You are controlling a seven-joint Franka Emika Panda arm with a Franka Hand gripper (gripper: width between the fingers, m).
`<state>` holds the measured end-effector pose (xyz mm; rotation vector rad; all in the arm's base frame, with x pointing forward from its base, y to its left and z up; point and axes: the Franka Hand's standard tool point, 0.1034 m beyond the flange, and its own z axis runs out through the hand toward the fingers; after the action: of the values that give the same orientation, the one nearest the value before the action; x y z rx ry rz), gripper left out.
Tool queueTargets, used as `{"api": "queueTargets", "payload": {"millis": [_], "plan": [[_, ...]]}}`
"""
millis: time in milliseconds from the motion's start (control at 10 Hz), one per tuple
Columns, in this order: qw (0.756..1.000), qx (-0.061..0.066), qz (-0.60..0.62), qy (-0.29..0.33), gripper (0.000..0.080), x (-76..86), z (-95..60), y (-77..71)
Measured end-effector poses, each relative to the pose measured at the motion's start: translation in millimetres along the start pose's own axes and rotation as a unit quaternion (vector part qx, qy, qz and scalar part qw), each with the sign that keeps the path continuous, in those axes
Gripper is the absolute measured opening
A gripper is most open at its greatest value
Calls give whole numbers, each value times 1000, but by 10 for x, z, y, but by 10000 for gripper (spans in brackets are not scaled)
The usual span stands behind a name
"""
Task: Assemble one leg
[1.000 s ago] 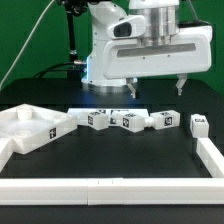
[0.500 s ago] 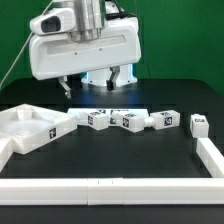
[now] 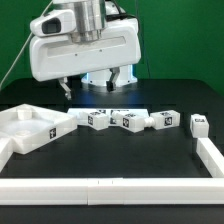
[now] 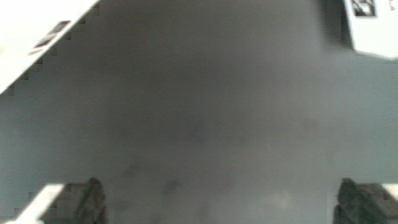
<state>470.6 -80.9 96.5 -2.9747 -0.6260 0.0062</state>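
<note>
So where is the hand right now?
The hand hovers open, left of centre in the exterior view, over the table behind the leftmost leg.

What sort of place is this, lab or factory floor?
Probably a robotics lab bench: a black table fenced by white rails, marker-tagged legs laid in a row, and a green backdrop behind the arm.

Legs (image 3: 132,121): white, with square black-and-white tags. Panel (image 3: 30,128): white, small black mark. Table (image 3: 120,155): matt black. Border rail (image 3: 100,187): white. Backdrop (image 3: 20,30): green. Arm housing (image 3: 85,50): white. Claw (image 4: 214,200): light grey fingers with dark tip pads.
</note>
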Motion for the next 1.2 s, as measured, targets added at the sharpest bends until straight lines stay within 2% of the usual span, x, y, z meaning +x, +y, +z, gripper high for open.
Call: {"api": "queueTargets", "payload": {"millis": [100, 200, 300, 400, 500, 800, 900, 1100, 1200], "plan": [[999, -8, -33, 2, 648, -82, -14, 306], [997, -19, -78, 5, 648, -59, -24, 589], [993, -19, -119, 3, 648, -18, 5, 765], [991, -17, -133, 2, 648, 35, 32, 838], [992, -17, -127, 2, 648, 34, 35, 801], [992, -15, -129, 0, 648, 4, 56, 812], [984, -22, -178, -3, 648, -157, 124, 997], [974, -28, -224, -11, 648, -481, 248, 1510], [974, -26, -224, -15, 648, -585, 370, 1615]]}}
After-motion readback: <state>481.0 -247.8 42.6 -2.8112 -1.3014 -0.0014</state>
